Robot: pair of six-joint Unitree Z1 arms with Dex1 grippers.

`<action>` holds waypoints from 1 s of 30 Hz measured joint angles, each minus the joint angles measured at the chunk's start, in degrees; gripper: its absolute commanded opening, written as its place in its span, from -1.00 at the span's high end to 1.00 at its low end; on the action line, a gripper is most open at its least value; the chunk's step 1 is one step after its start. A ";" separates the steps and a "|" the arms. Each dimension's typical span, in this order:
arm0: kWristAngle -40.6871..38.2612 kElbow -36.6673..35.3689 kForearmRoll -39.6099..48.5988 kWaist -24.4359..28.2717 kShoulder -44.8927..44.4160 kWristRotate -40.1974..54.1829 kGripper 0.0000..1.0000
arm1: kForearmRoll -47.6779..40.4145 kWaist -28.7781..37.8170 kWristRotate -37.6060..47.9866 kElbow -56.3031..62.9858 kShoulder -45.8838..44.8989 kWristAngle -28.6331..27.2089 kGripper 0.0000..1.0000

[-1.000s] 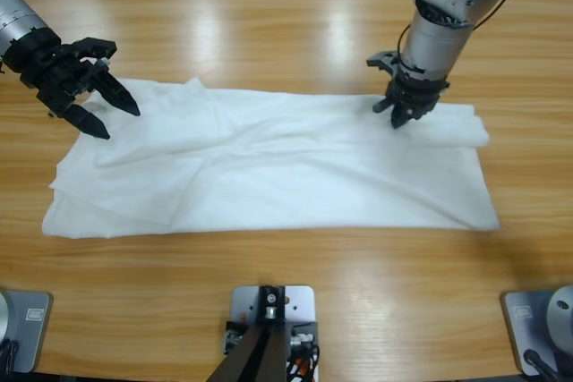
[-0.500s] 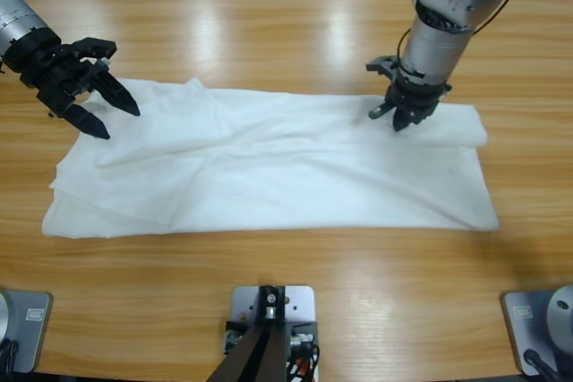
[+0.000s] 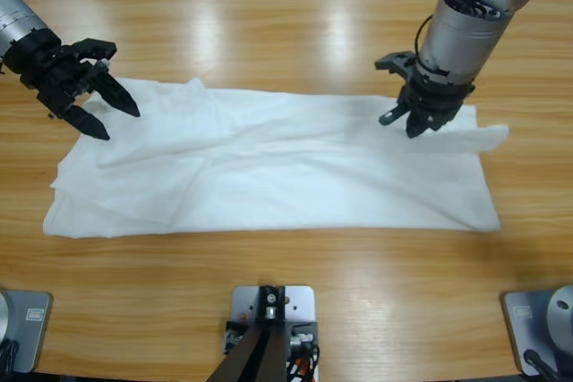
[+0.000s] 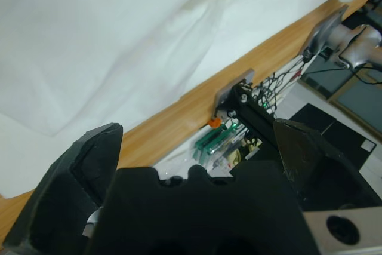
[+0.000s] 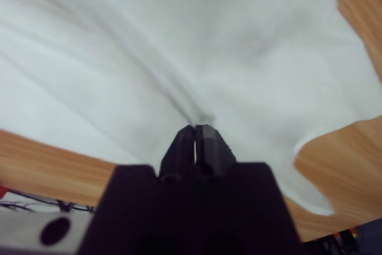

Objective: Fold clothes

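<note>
High view: white T-shirt [image 3: 269, 167] spread wide across mid-frame on the wooden counter [image 3: 286, 33]. At upper left, left tool [image 3: 103, 109] spread open, hovering over the cloth's corner; at upper right, right tool [image 3: 412, 123] pressed together, pinching a raised fold. Likely first fold starting; next calls for moving the raised fold with the right tool.

High view: fixed overhead, looking down on the whole wooden table [image 3: 286, 33]. Left wrist view: close, aimed across the white T-shirt [image 4: 119, 34] toward the table's near edge and rig beyond. Right wrist view: very close, facing straight onto cloth. T-shirt shared by all three.
</note>
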 measured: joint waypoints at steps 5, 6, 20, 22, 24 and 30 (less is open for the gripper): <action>0.00 0.08 -0.04 0.00 -0.01 0.00 -0.97 | 0.02 3.21 1.79 0.02 0.00 1.47 1.00; 0.00 0.11 -0.05 0.00 -0.01 0.00 -0.97 | 0.02 3.80 2.24 0.06 0.00 1.73 1.00; 0.00 0.79 -0.23 0.00 -0.01 0.00 -0.97 | -0.43 4.97 8.01 4.13 1.86 3.56 -1.00; 0.00 0.86 -0.23 0.00 -0.01 0.00 -0.97 | -0.43 4.97 8.85 4.40 2.18 3.68 -1.00; 0.00 0.86 -0.24 0.00 -0.01 0.00 -0.97 | -0.42 4.81 10.09 5.09 2.15 3.68 -1.00; 0.00 0.88 -0.75 0.00 -0.02 0.00 -0.97 | -0.13 2.47 13.59 7.94 -4.25 4.73 -1.00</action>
